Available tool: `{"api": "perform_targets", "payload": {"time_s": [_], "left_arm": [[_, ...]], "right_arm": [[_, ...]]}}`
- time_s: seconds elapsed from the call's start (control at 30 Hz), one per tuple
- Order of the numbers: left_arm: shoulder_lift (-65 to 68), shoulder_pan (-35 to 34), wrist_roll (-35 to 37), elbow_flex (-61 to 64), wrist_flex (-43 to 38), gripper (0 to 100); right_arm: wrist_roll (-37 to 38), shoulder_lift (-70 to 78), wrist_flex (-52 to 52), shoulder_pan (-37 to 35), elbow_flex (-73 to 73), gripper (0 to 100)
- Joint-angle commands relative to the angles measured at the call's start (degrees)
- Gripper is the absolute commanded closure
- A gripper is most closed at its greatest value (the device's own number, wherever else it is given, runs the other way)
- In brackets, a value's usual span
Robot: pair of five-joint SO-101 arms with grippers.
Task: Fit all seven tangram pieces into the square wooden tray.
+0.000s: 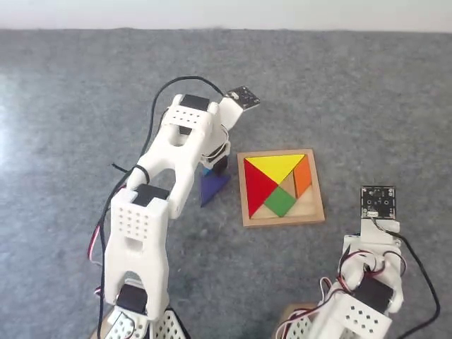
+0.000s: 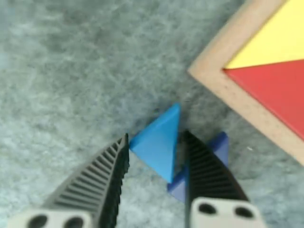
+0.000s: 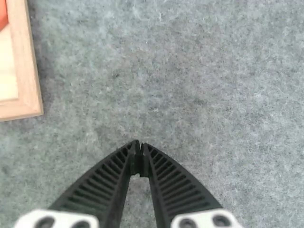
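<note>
The square wooden tray lies right of centre and holds a yellow triangle, a red triangle, a green square and an orange piece. My left gripper hangs just left of the tray rim. Its fingers stand part open around a light blue triangle, which overlaps a dark blue piece lying on the carpet. My right gripper is shut and empty, low over the carpet beside the tray corner.
Grey carpet covers the table. The left arm stretches from the near edge toward the tray's left side, with black cables along it. The right arm stands at the near right, beside the tray.
</note>
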Motion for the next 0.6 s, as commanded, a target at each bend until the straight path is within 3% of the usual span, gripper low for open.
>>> {"api": "perform_targets", "payload": {"time_s": [0.0, 0.2, 0.57], "left_arm": [[0.53, 1.05, 0.09, -0.84, 0.70, 89], [-0.62, 0.62, 0.26, -2.42, 1.23, 89], [-23.30, 4.31, 0.70, -4.44, 17.23, 89]], "right_arm": [[0.62, -1.01, 0.13, 0.31, 0.88, 99.2], [0.62, -1.01, 0.13, 0.31, 0.88, 99.2], [0.62, -1.01, 0.04, 0.31, 0.88, 99.2]]}}
